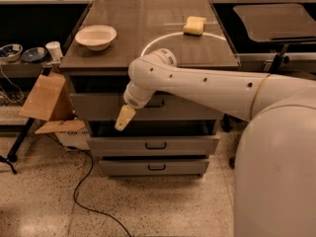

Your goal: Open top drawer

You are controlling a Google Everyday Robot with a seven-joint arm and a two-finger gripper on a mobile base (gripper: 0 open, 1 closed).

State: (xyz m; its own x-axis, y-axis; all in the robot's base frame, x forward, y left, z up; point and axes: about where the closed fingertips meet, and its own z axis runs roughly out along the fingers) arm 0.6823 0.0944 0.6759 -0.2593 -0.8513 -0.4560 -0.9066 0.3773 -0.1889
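The top drawer [98,107] is the wide grey front just under the cabinet's dark tabletop. Its dark pull handle [157,103] at the centre is mostly visible just right of my white wrist. A dark gap shows above and below the front. My gripper [124,118] is a tan tip hanging down from the wrist, in front of the drawer's lower edge and left of the handle. My white arm reaches in from the right across the drawer front.
Two narrower grey drawers [155,145] [157,167] sit below. A white bowl [96,36] and a yellow sponge [194,25] lie on the cabinet top [148,58]. A cardboard box [44,98] and a black cable [86,181] are at the left, a chair base at the right.
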